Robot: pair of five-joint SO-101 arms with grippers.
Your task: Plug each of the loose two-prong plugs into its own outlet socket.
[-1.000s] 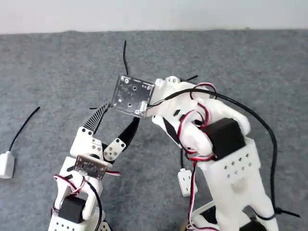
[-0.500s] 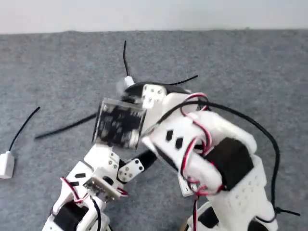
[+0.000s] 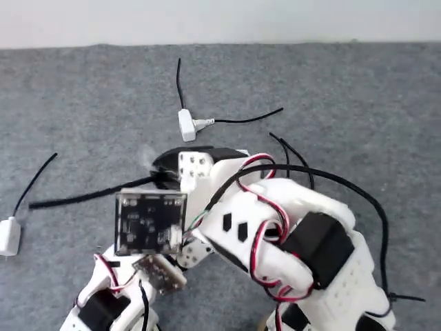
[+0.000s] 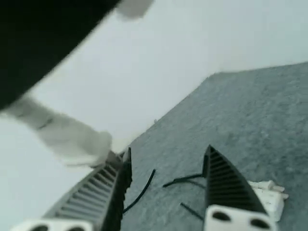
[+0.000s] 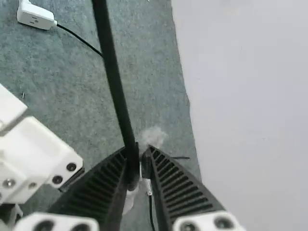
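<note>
Plug [image 5: 152, 136] blurred at right pincer [image 5: 139, 153], which clamps its cord [image 5: 113, 77]

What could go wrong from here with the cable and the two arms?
The right gripper seems shut on the thin black cable rather than on a plug body, so the cable may slip or swing loose. The open left gripper sits close beside the right arm; if either moves, they could collide.

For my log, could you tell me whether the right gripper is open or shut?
Shut: the right gripper pinches the black cord between its fingertips.
</note>
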